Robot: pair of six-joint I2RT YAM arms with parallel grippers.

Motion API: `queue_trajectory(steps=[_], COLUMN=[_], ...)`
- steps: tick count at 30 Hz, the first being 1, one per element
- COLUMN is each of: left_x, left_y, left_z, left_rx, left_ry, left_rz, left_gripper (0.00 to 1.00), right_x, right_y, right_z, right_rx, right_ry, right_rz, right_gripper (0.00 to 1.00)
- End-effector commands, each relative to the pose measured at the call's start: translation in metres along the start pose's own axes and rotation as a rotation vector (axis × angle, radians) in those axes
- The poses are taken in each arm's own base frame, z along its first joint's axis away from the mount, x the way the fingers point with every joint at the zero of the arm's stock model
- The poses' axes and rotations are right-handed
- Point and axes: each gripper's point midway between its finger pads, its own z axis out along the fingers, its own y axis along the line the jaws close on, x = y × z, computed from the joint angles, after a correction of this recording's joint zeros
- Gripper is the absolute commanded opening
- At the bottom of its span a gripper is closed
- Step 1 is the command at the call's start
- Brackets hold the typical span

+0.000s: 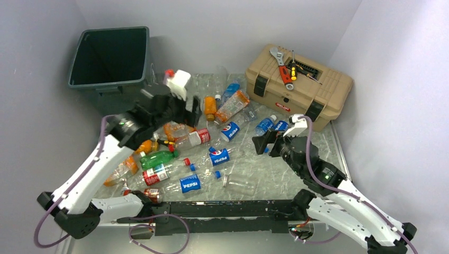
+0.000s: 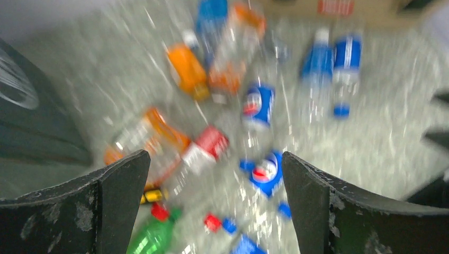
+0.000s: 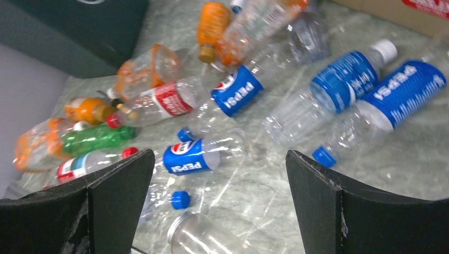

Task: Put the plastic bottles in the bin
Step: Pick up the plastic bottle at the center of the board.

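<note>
Right gripper [image 3: 219, 159]: jaws apart, empty; Pepsi bottle [image 3: 193, 156] just ahead, by its left finger.
Left gripper [image 2: 214, 159]: jaws apart, empty; plastic bottles [image 2: 258, 105] scattered beneath.
Bin [image 1: 106, 84]: beyond, to its left.
Step, judged: selecting a bottle; next calls for descent, then closing.

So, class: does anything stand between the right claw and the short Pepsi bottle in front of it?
Nothing visible does. The open right claw points straight at the Pepsi bottle; a blue-capped bottle and a clear jar lie beside it.
</note>
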Motion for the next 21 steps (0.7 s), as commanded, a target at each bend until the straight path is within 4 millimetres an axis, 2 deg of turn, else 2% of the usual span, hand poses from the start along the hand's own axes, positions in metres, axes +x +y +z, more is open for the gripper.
queue_trajectory(steps=[1,3,8,11,13,15,17,21], left_x=[0.087,0.102,0.124,0.137,0.142,0.141,0.142,0.147], left_y=[-0.031,-0.039,-0.049,-0.051,-0.053,-0.056,-0.055,-0.052], left_z=[0.014,0.011,0.005,0.003,0.004,0.003,0.003,0.005], left_rx=[0.177,0.231,0.336,0.362,0.373,0.386,0.375,0.36], left_ry=[0.221,0.229,0.173,0.144,0.126,0.125,0.145,0.156], left_rz=[-0.013,-0.016,0.013,0.018,-0.001,-0.019,-0.031,-0.037], left_gripper=[0.99,0.98,0.99,0.99,0.99,0.98,0.98,0.97], right_x=[0.025,0.037,0.081,0.1,0.096,0.084,0.072,0.065], right_y=[-0.043,-0.05,-0.027,-0.054,-0.069,-0.086,-0.11,-0.146], right_z=[0.011,0.014,0.029,0.025,0.023,0.027,0.034,0.051], right_rx=[0.232,0.255,0.128,0.282,0.348,0.409,0.477,0.552], right_ry=[0.003,0.016,0.199,0.252,0.199,0.125,0.08,0.048], right_rz=[0.101,0.127,0.106,0.13,0.17,0.22,0.284,0.383], right_gripper=[0.99,0.98,0.94,0.97,0.98,0.98,0.96,0.94])
